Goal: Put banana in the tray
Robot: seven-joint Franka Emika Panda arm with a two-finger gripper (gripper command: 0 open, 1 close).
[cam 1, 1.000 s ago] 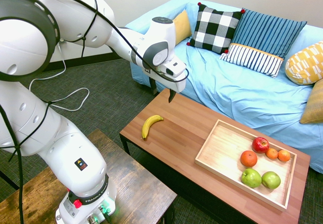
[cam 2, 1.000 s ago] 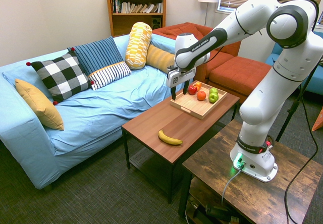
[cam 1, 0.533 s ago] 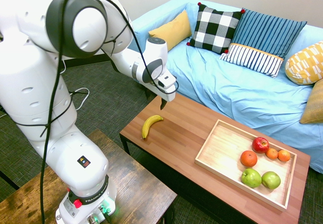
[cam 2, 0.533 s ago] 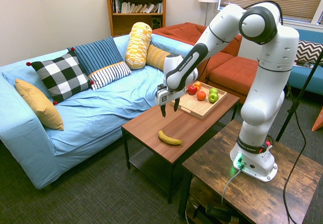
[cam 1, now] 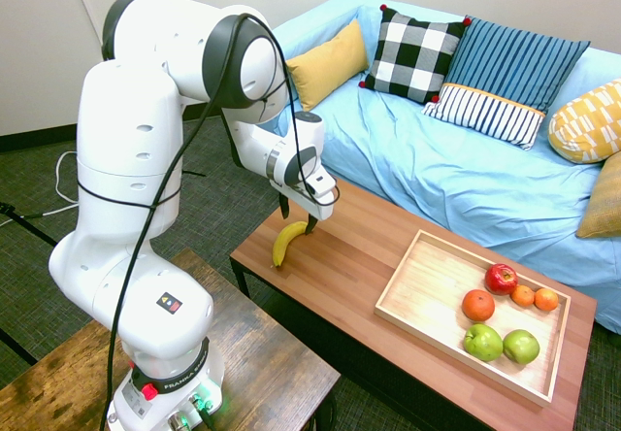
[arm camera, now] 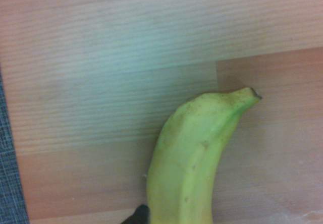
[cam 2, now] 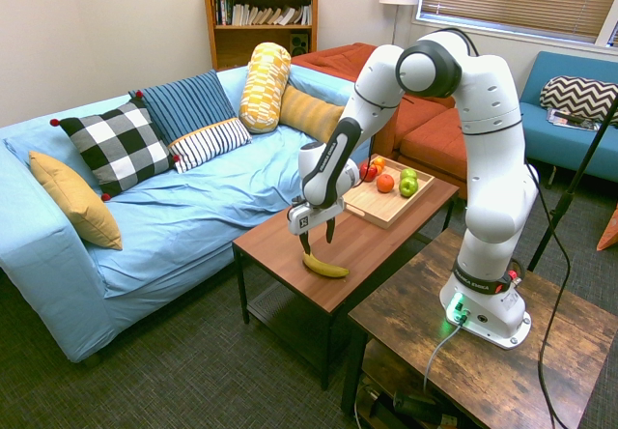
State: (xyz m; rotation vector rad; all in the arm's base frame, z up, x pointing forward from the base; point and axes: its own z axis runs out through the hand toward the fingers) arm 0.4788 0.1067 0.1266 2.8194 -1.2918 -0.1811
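First exterior: gripper point(cam 1: 297, 223) sits left of centre, pointing straight down, jaws spread, right over the upper end of the banana point(cam 1: 285, 244). Nothing held. Banana lies flat on the reddish table point(cam 1: 349, 256), near its left end, well apart from the tray point(cam 1: 427, 295) at lower right. Long axis runs diagonally, lower left to upper right, curve bowing toward upper left. Fingers look set to straddle it across the short axis, which reads as a sensible pinch for a long curved thing. Tray already holds a red apple point(cam 1: 501, 278), three oranges and two green apples, all bunched at its right end; the left part is bare wood, so there's room for the banana there.

Second exterior: gripper point(cam 2: 317, 239) at centre, fingers apart, tips just above the banana point(cam 2: 324, 267); can't tell if they touch it. Banana here runs mostly left to right, curve sagging downward, near the table's front edge. Tray point(cam 2: 367, 205) is up and right, behind the arm.

Wrist: banana point(arm camera: 192, 158) fills lower centre, rising from the bottom edge, tapered tip pointing to upper right. Greenish-yellow skin, a few freckles. Table planks point(arm camera: 101, 82) around it, dark carpet strip at far left. Camera centred on the fruit suggests the approach is lined up; grasp not yet made.
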